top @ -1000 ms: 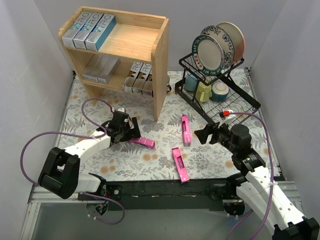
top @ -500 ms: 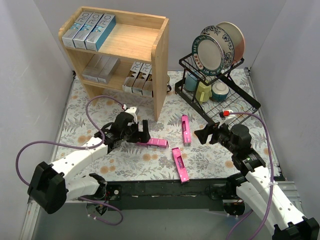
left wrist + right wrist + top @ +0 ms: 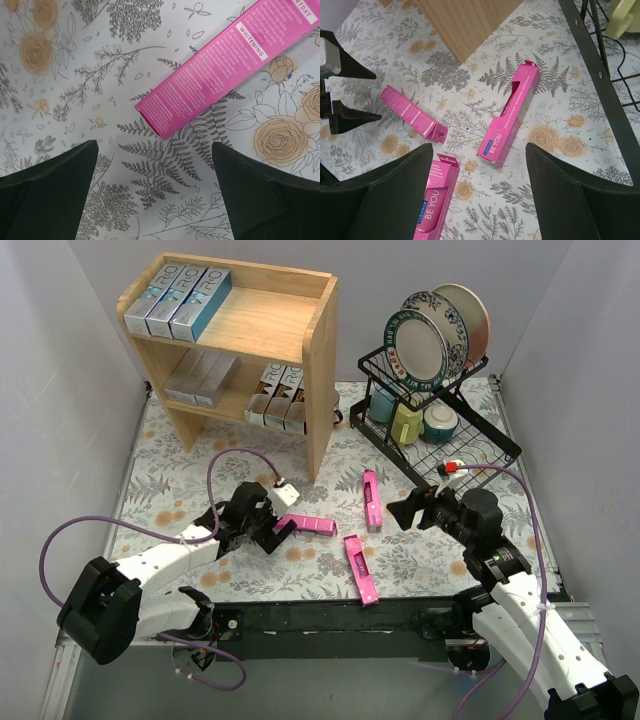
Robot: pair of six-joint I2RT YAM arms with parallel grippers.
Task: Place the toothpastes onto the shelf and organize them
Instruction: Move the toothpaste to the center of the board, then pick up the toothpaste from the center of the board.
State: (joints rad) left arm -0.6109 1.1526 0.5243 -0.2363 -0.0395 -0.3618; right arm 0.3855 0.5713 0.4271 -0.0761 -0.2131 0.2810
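Observation:
Three hot pink toothpastes lie flat on the floral tabletop: one (image 3: 312, 526) left of centre, one (image 3: 371, 499) further back, one (image 3: 360, 568) near the front edge. My left gripper (image 3: 279, 529) stands open low over the table at the first carton's left end; in the left wrist view that carton (image 3: 230, 65) lies just ahead of the gripper (image 3: 154, 147), nothing between the fingers. My right gripper (image 3: 405, 510) hangs open to the right of the other two cartons (image 3: 512, 117) (image 3: 435, 200), holding nothing. The wooden shelf (image 3: 300, 330) carries silver-teal cartons (image 3: 180, 300) on top and silver-white and brown-gold ones below.
A black wire dish rack (image 3: 470, 455) with plates (image 3: 425, 340) and cups (image 3: 408, 423) stands at the back right, close to my right arm. Grey walls close in on both sides. A purple cable (image 3: 230, 455) loops over the left arm.
My left gripper has turned at the pink carton's left end, and that carton has slid a little to the right. The right arm has not moved.

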